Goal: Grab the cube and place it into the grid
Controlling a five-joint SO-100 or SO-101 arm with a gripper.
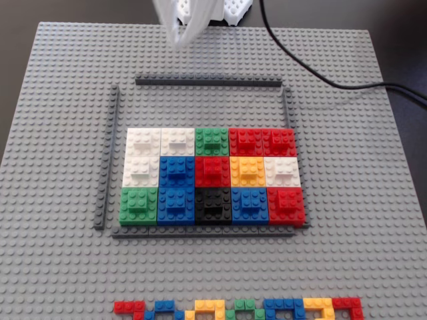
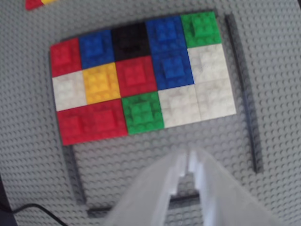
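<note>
Grey studded baseplate [image 1: 60, 133], large, filling most of the fixed view, with darker table showing at its far corners. On it, the grid [image 1: 212, 175]: three rows of five square blocks, touching edge to edge, bounded by thin dark grey strips [image 1: 208, 82] on four sides. Far row, left to right in the fixed view: white, white, green, red, red. Middle row: white, blue, red, yellow, white. Near row: green, blue, black, blue, red. The blocks sit against the near strip; a wide band of bare baseplate lies between the far row and the far strip, open across the frame's full width. Which white block is the cube cannot be told; four white blocks are seated in the grid, three grouped at its far-left corner [image 1: 160, 141] and one in the middle row at the right end [image 1: 281, 171]; none lies loose on the plate. Gripper [image 1: 181, 37]: white, blurred, hanging above the far edge of the baseplate, beyond the far strip, clear of every block. In the wrist view its fingers [image 2: 155, 188] lie nearly together with only a thin slit between them, nothing held. Black cable [image 1: 320, 75] runs from beside the arm across the far-right corner of the plate. A single line of small mixed-colour bricks [image 1: 240, 309] lies along the near edge, well apart from the grid.
</note>
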